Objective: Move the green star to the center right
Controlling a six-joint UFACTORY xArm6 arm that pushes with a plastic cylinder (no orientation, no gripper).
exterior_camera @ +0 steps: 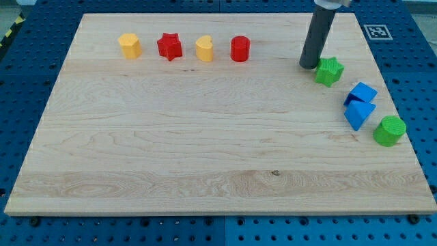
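The green star (329,71) lies on the wooden board (205,137) near the view's upper right. My tip (308,65) stands just to the star's left, touching or almost touching its left side. The dark rod rises from there to the view's top edge.
Below and right of the star lie a blue cube (363,92), a blue wedge-like block (358,114) and a green cylinder (390,130) near the right edge. Along the top stand a yellow hexagon-like block (130,46), a red star (169,46), a yellow heart (204,48) and a red cylinder (240,49).
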